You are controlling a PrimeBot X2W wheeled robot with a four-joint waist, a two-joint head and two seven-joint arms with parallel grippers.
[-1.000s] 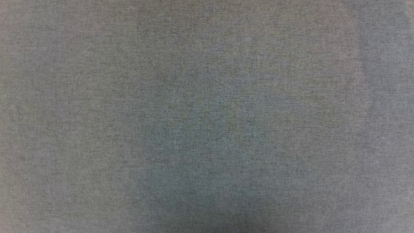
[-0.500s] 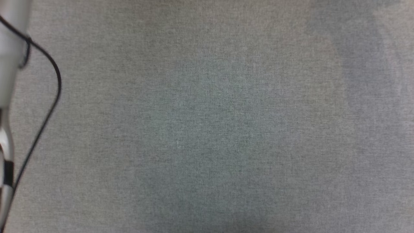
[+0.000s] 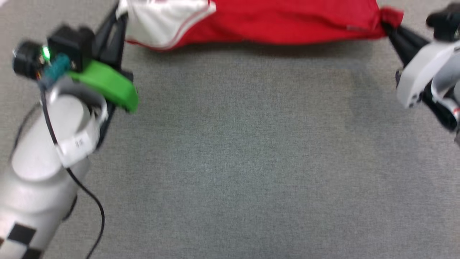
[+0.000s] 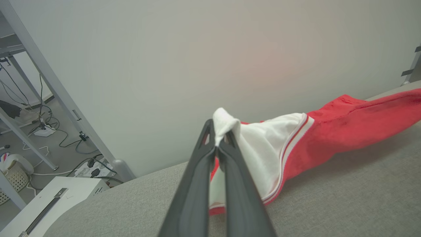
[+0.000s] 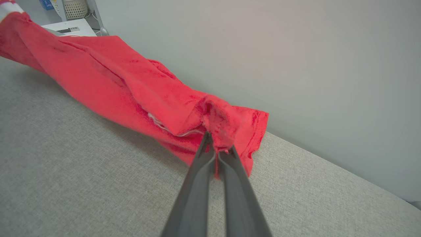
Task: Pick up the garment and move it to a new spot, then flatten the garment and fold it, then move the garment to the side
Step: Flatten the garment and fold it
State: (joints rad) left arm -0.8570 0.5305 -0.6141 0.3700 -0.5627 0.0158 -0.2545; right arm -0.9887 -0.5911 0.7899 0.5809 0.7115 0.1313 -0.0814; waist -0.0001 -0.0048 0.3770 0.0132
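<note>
The garment point(image 3: 280, 21), red with a white sleeve and red-white trim, hangs stretched between my two grippers along the top of the head view, just above the grey cloth surface point(image 3: 230, 162). My left gripper point(image 3: 120, 12) is shut on the white sleeve end. In the left wrist view the left gripper point(image 4: 218, 140) pinches a white fold of the garment point(image 4: 345, 128). My right gripper point(image 3: 386, 27) is shut on the red end. In the right wrist view the right gripper point(image 5: 215, 146) bites a bunched red corner of the garment point(image 5: 108, 82). The print is hidden.
A pale wall point(image 4: 210, 59) rises right behind the surface's far edge. Past the left end, metal frame legs point(image 4: 49, 82), cables on the floor point(image 4: 65, 144), a white box point(image 4: 49, 200) and a wicker basket point(image 4: 13, 174) show. Bare grey surface lies before me.
A second ago the head view held bare grey surface; half a second ago my left forearm edged in at the left. Now both arms and the stretched garment are in it.
</note>
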